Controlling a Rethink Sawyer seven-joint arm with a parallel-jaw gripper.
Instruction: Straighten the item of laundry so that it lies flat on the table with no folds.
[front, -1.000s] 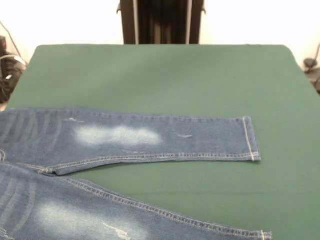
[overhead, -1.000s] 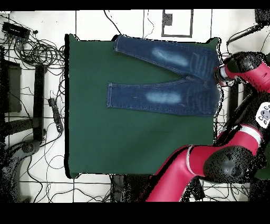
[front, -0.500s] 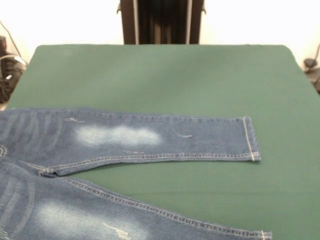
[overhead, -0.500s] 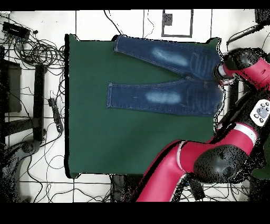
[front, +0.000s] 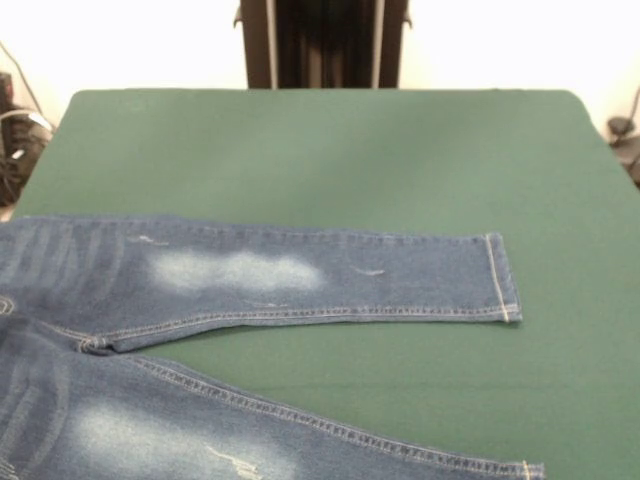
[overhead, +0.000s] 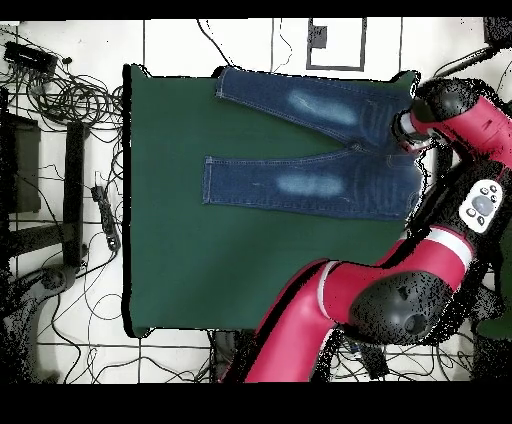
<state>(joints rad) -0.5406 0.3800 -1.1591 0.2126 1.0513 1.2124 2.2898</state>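
Over the waistband end of the jeans (overhead: 310, 150), at the green counter's (overhead: 220, 260) edge, my own red arm (overhead: 455, 115) hides my jaws, so I cannot tell their state. Both legs lie spread, with cables (overhead: 70, 95) on the floor beyond.

The red arm (overhead: 400, 290) bends upward — its wrist end seemingly points down, gripper hidden.
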